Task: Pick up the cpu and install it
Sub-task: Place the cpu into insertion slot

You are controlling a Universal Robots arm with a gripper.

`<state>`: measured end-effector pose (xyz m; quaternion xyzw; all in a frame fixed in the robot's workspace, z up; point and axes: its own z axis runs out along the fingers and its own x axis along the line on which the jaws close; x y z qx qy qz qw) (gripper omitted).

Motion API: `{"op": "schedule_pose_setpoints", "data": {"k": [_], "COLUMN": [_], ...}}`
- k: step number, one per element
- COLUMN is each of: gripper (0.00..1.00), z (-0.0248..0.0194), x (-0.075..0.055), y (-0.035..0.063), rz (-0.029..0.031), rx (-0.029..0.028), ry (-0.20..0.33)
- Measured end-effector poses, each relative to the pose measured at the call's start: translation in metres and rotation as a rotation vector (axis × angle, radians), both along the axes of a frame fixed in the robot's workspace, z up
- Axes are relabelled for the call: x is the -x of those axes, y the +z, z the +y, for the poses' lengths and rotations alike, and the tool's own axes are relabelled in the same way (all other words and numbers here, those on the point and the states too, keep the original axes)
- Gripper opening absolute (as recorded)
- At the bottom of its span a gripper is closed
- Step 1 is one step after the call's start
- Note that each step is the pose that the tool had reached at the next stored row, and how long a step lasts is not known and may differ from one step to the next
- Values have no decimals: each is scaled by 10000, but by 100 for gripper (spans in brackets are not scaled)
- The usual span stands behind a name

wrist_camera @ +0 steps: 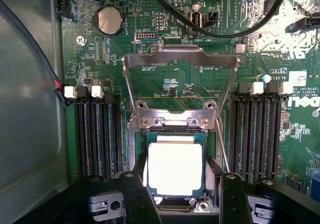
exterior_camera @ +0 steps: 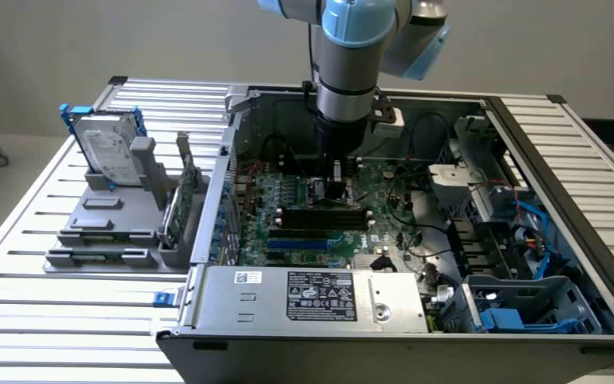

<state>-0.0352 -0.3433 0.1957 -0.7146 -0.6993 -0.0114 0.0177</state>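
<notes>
Hovering low over the motherboard (wrist_camera: 100, 64), the pincer (wrist_camera: 177, 180) grips the cpu (wrist_camera: 175, 165) by two opposite edges. The cpu sits in the socket (wrist_camera: 174, 132), load plate (wrist_camera: 180, 59) raised open.

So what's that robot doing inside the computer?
The robot arm is reaching down into an open computer case. Its gripper hangs right over the cpu, the shiny little square chip. The chip sits at the socket on the green motherboard, and the socket's metal cover is flipped up out of the way. It is hard to tell if the chip is held or already let go.
</notes>
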Motion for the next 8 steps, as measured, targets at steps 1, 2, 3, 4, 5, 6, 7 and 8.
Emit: {"op": "schedule_pose_setpoints", "data": {"k": [1, 2, 3, 4, 5, 6, 7, 8], "gripper": [54, 54, 54, 54, 56, 56, 62, 62], "z": [0, 0, 0, 2, 2, 1, 1, 1], "x": [0, 0, 0, -1, -1, 0, 0, 0], "y": [0, 0, 0, -2, -2, -1, -1, 0], "rz": [0, -1, -1, -3, -2, -2, -1, -1], "rx": [-1, -2, -2, -13, -8, -5, -4, -3], "ry": [-1, -1, -1, -1, -1, -2, -3, -3]}}
